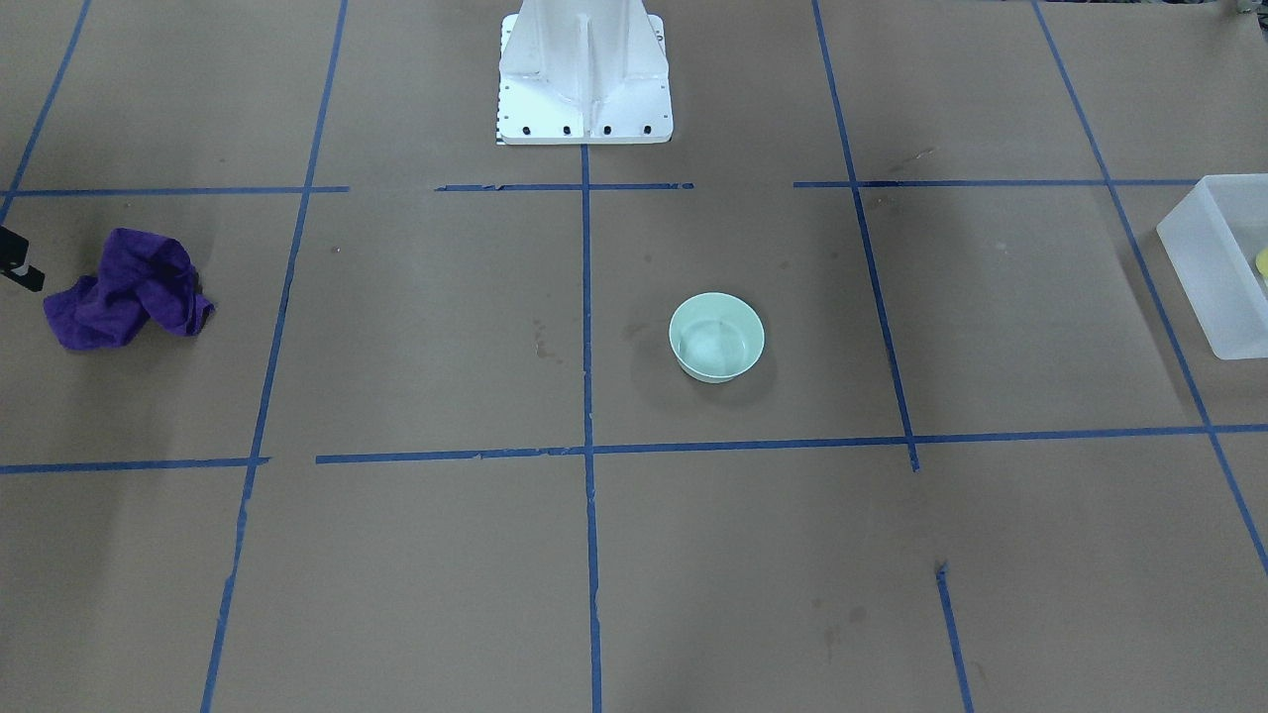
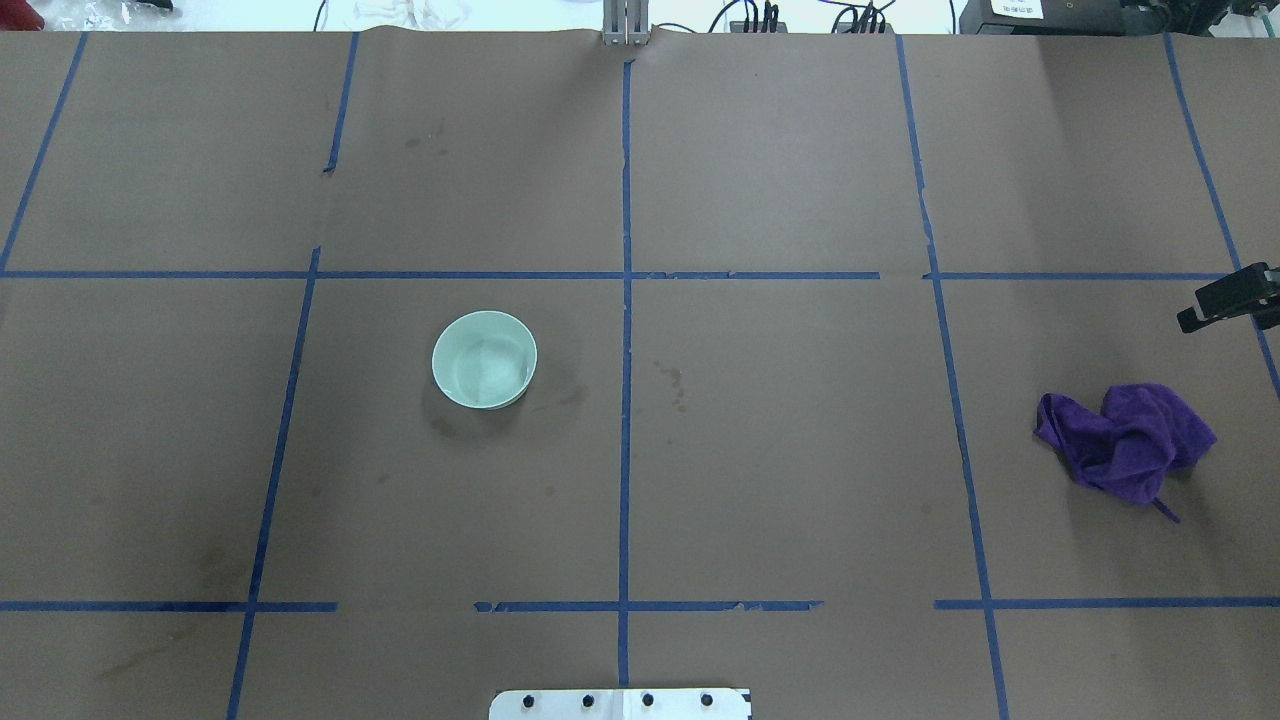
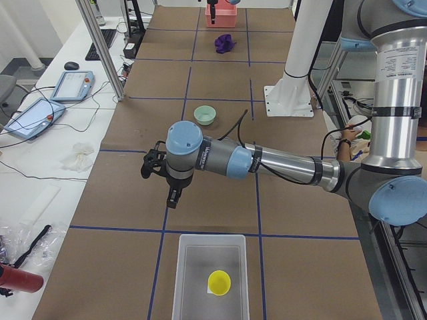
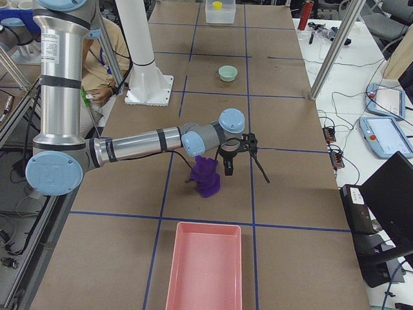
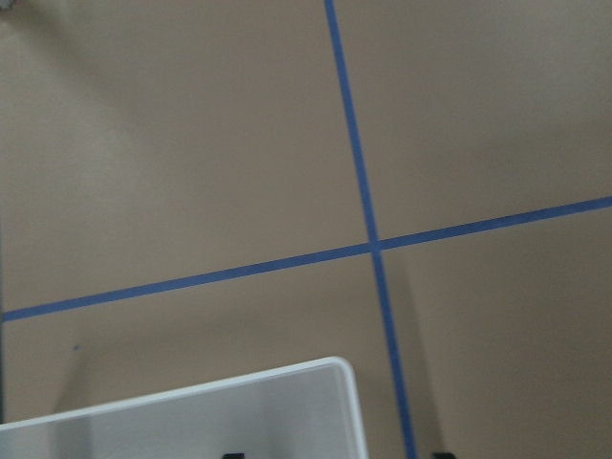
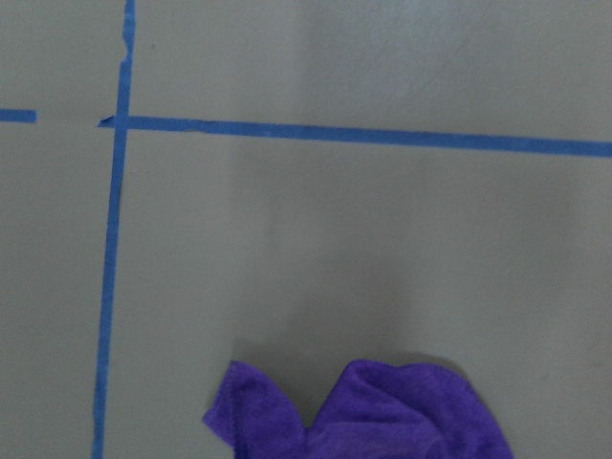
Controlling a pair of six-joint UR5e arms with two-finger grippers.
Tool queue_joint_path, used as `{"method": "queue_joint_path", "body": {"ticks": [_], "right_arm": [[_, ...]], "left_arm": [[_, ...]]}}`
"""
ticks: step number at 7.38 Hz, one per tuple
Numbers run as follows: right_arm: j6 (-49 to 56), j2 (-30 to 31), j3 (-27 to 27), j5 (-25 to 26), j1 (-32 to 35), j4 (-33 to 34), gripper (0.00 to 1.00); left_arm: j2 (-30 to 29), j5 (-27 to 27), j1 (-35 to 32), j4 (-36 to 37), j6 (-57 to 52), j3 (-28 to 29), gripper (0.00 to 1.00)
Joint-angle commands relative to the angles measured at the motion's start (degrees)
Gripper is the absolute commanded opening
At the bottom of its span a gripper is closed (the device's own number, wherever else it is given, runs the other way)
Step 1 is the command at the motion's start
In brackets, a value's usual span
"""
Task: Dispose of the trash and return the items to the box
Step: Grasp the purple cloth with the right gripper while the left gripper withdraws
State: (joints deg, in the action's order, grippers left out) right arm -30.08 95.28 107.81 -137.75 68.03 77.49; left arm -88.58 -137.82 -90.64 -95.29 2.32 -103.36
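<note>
Bowl (image 1: 716, 337) is sitting upright, mouth up, alone on the surface (image 1: 416, 555), just to the robot's left of the centre tape line (image 1: 586, 327); it's round, so no axis to call. Cup (image 3: 219, 282) is standing mouth up on the floor of the box (image 3: 210, 237), about midway between the long walls. Box is lying at the surface's left end, open top up, long axis running along the surface's length. Left claw (image 3: 163, 188) is hanging over bare surface between bowl and box, closer to the box, pointing down. Its fingertips (image 5: 233, 455) are showing as two dark specks well apart at the wrist view's bottom edge with nothing between, so it's reading as released. Right claw (image 2: 1228, 300) is hovering near the crumpled purple cloth (image 2: 1125, 440), on the side away from the base; released or clenched, cannot tell. Pink tray (image 4: 203, 271) is lying at the right end, long axis along the surface too.
</note>
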Motion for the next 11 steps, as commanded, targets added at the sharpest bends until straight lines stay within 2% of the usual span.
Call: {"method": "queue_joint_path", "body": {"ticks": [1, 2, 4, 5, 6, 7, 9, 11], "right_arm": [[-12.1, 3.0, 4.5, 1.5, -6.8, -0.1, 1.00], [-12.4, 4.3, 4.5, 5.1, -9.6, 0.0, 1.00], [-19.8, 3.7, 4.3, 12.7, -16.9, -0.1, 1.00], [-19.9, 3.8, 3.8, 15.6, -18.6, -0.1, 0.92], [-19.9, 3.8, 4.2, 15.7, -18.5, -0.1, 0.23], [-19.7, 3.3, 3.8, 15.9, -18.5, -0.1, 0.00], [-19.2, 3.7, 4.1, 15.8, -18.3, -0.1, 0.00], [-18.4, 4.5, 7.4, 14.4, -12.8, 0.8, 0.00]], "left_arm": [[-0.6, -0.7, 6.1, -7.9, 11.2, 0.2, 0.79], [-0.7, -0.6, 7.3, -10.8, 15.1, 0.4, 0.79], [-1.4, -0.3, 9.3, -11.0, 16.5, 0.3, 0.80], [-1.6, -0.1, 9.3, -11.1, 17.4, 0.3, 0.80], [-1.9, -0.1, 9.4, -11.1, 17.5, 0.4, 0.80], [-1.9, -0.1, 9.7, -11.1, 17.5, 0.3, 0.80], [-1.9, -0.2, 10.3, -11.1, 17.7, 0.0, 0.80], [-3.6, -0.2, 14.8, -12.5, 28.5, -1.0, 0.80]]}}
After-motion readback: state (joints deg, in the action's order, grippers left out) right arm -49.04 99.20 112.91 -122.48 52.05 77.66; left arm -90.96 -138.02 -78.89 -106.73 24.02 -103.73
